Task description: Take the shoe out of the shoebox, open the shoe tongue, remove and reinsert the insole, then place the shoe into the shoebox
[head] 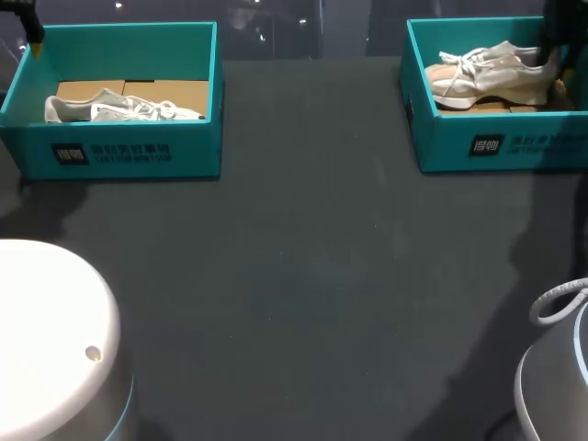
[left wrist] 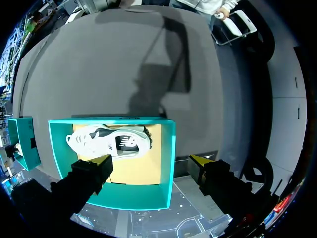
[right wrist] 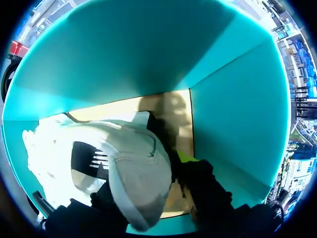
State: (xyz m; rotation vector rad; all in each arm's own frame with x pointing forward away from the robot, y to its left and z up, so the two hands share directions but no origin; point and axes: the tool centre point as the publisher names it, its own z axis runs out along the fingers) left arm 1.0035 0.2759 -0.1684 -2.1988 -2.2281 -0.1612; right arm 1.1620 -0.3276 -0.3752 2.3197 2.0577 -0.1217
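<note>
The left arm base (head: 46, 340) and right arm base (head: 560, 377) are standing at the near corners of the table (head: 303, 276).

Two boxes are sitting well apart along the far edge.

- **Far-left corner:** the left shoebox (head: 138, 156) is holding a grey shoe (head: 119, 110) upright. The left gripper (left wrist: 151, 161) is hovering above it, spread wide and holding nothing.
- **Far-right corner:** the right shoebox (head: 514, 147) is holding a beige shoe (head: 487, 73). The right gripper (right wrist: 148, 191) is sitting at the heel. Its grip is closing on the shoe.
</note>
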